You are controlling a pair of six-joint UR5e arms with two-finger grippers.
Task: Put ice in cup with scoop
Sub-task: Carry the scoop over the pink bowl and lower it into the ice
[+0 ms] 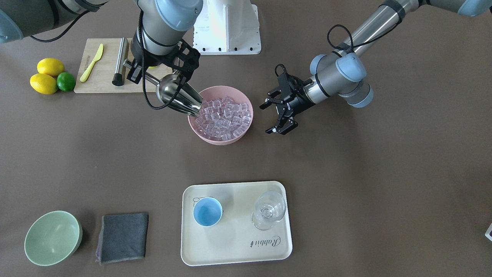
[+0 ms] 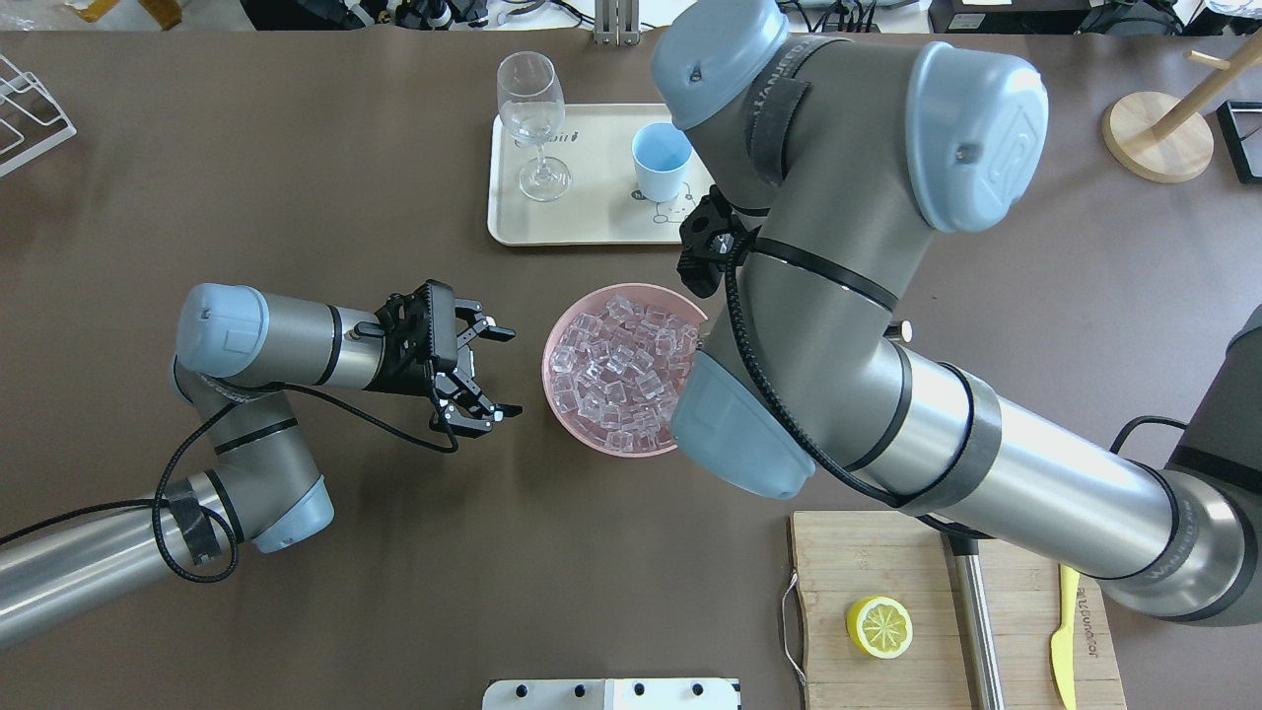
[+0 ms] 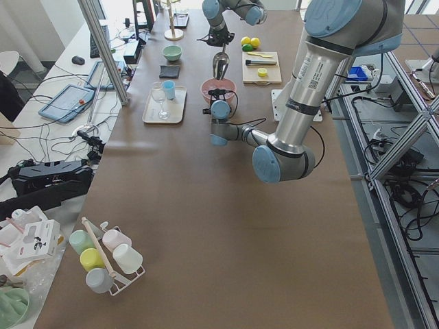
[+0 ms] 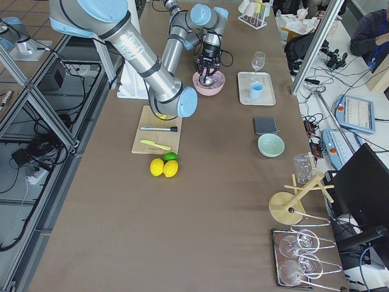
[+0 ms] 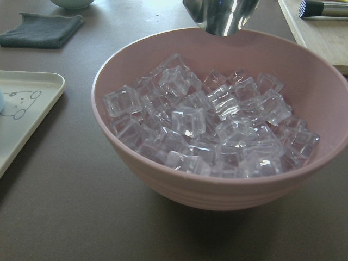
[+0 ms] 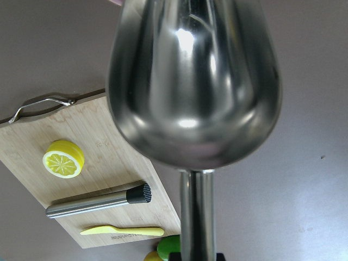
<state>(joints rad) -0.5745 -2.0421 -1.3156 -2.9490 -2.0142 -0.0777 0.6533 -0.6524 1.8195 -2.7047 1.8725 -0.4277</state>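
**While the scoop is poised at the bowl of ice**

As the lip of the scoop (image 1: 177,96) is held at the rim of the pink bowl (image 1: 221,141), tilted down toward the heap, no cube can be seen to be carried by it. Its thin rod handle is pinched near the far end by the right pincer (image 1: 140,73), on the bowl's cutting-board side. The left pincer (image 1: 273,117) is held spread and unladen just beside the bowl, on the side opposite the scoop.

All of the ice (image 1: 225,117) is seen piled inside the bowl. The cup (image 1: 207,211) is stood upright on a tray (image 1: 230,250), well apart from the bowl on the side away from the robot's base, and nothing is seen in it.

The cubes are judged to be light, hard and slippery, so they are likely to slide and tumble rather than be dug into. The scoop is judged stiff, and the grasp on the rod is the sensible one, though a loaded trough could be turned about so thin a handle. A level carry would be called for, as the cup's mouth is small.
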